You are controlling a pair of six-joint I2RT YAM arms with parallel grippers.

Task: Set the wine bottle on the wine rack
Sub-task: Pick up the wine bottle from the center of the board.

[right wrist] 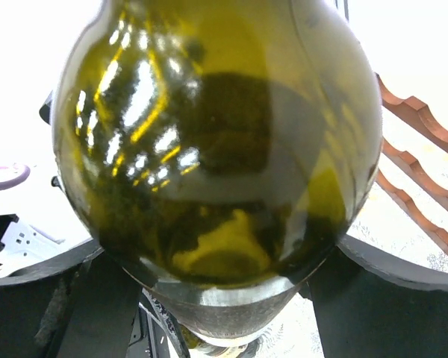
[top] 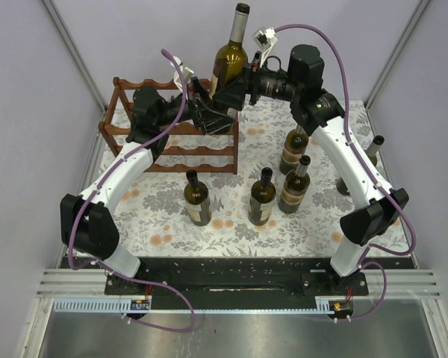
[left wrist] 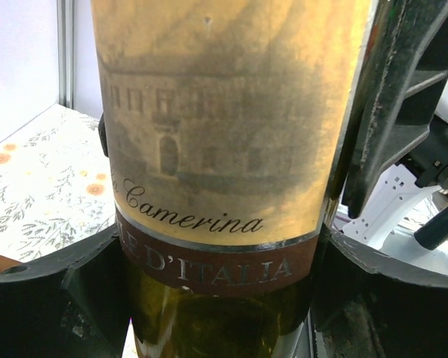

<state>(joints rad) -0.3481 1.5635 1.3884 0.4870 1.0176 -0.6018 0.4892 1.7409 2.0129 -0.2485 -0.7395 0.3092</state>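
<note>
Wine bottle and wine rack were both at the far end. Nearest the arm bases, three other bottles stood upright on the floral tabletop, with a fourth bottle just behind them and a fifth bottle half hidden by the right arm. Beyond them the wine rack stood at the far left. Over its right end, as the top camera saw it, the wine bottle was held upright, neck up. The left fingers were closed against its labelled body, holding it. The right fingers reached in around the same glass; whether they gripped it could not be told.
</note>
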